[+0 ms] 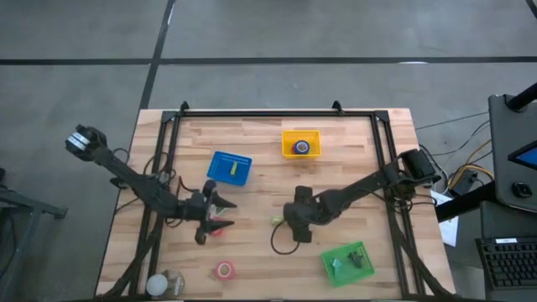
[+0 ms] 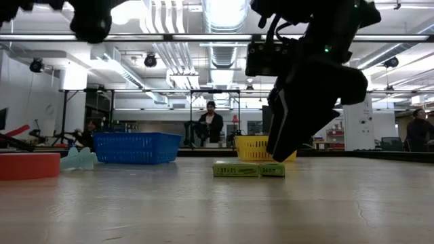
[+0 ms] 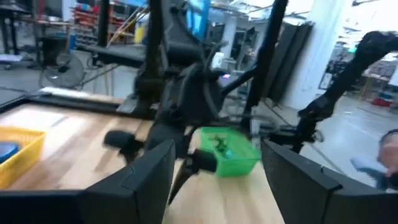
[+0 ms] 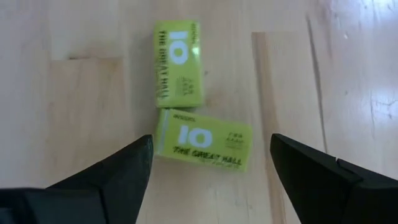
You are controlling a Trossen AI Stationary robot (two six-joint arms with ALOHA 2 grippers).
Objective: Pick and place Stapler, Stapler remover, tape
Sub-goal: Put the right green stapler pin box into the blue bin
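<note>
Yellow-green and lettered, two small boxes (image 4: 189,96) lie touching on the wooden table (image 1: 260,268), one lengthwise and one crosswise, directly ahead of the right gripper (image 4: 208,163); its dark fingers (image 4: 115,171) stand spread wide with nothing between them, hovering just above the boards near the table's middle (image 1: 289,220). From table height the same boxes (image 2: 248,169) sit just in front of that gripper's black body, with a yellow basket (image 2: 252,148) behind; seen from above, that yellow basket (image 1: 300,143) holds the blue tape roll (image 1: 302,148). A blue basket (image 1: 229,168) lies beside it toward the left, and a green basket (image 1: 347,260) sits near the front right edge. The left gripper (image 1: 211,214) hangs over the front left part of the table, its fingers (image 3: 143,177) released and holding nothing; one red tape roll (image 1: 220,226) lies just beside it, and another red roll (image 1: 224,269) rests nearer the front edge. A person (image 2: 210,124) is in the room beyond the table.
</note>
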